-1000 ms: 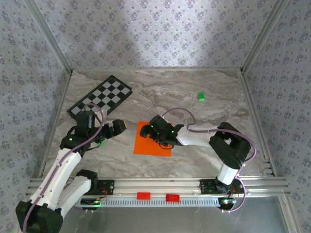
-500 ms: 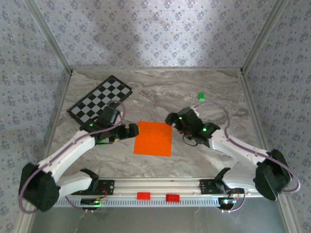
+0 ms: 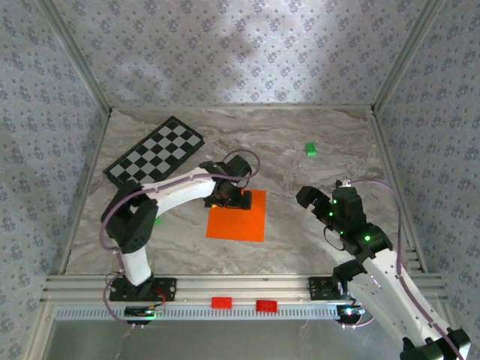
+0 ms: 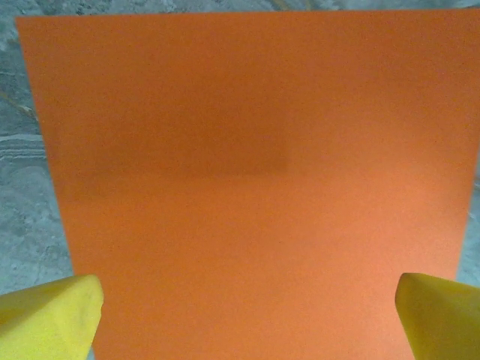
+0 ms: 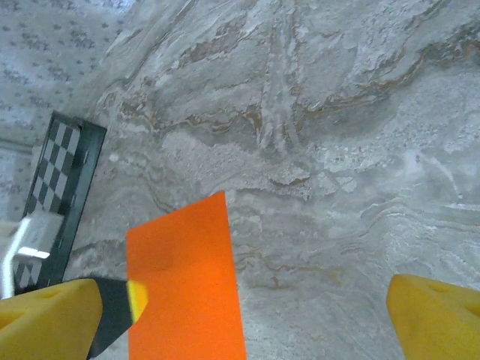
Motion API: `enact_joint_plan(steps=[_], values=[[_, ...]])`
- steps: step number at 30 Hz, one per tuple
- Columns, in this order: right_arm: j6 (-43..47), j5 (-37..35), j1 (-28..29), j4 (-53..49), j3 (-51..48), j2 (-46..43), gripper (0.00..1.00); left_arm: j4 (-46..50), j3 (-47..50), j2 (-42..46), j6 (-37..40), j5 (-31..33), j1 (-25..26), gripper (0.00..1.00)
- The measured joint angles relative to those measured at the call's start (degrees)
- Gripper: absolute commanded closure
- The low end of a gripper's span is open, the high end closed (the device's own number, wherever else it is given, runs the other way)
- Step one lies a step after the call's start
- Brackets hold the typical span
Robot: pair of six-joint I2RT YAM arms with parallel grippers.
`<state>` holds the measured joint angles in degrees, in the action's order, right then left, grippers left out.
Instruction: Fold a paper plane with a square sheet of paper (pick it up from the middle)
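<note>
The square sheet of paper (image 3: 238, 219) is bright orange and lies flat and unfolded on the marble table. A paper plane is out of view. My left gripper (image 3: 231, 201) hangs over the sheet's far left part. In the left wrist view it (image 4: 244, 322) is open, its yellow fingertips (image 4: 49, 319) wide apart over the paper (image 4: 247, 172) with nothing between them. My right gripper (image 3: 309, 199) stands open to the right of the sheet, apart from it. In the right wrist view it (image 5: 240, 322) faces bare marble, with the sheet (image 5: 184, 285) to its left.
A black-and-white checkered board (image 3: 155, 152) lies at the far left, also seen as the board (image 5: 56, 180) in the right wrist view. A small green block (image 3: 310, 149) sits at the far right. Two red blocks (image 3: 221, 302) rest on the near rail. Patterned walls close three sides.
My left arm has swung right and now has its gripper over the sheet. My right arm has pulled back off the sheet to the right. Both grippers stayed open.
</note>
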<state>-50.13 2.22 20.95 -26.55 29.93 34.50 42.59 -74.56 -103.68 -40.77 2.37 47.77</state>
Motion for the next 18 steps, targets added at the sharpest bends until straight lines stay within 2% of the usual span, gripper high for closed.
enact_joint_plan(steps=[10, 18], values=[[3.0, 5.2, -2.7, -4.5, 0.0, 3.8, 0.00, 1.4, -4.2, -6.2, -3.7, 0.1, 1.7, 0.03], [1.9, 13.2, -9.8, -0.3, -4.0, -1.7, 0.00, 1.9, -5.7, -8.7, -4.3, 0.1, 2.7, 0.04]])
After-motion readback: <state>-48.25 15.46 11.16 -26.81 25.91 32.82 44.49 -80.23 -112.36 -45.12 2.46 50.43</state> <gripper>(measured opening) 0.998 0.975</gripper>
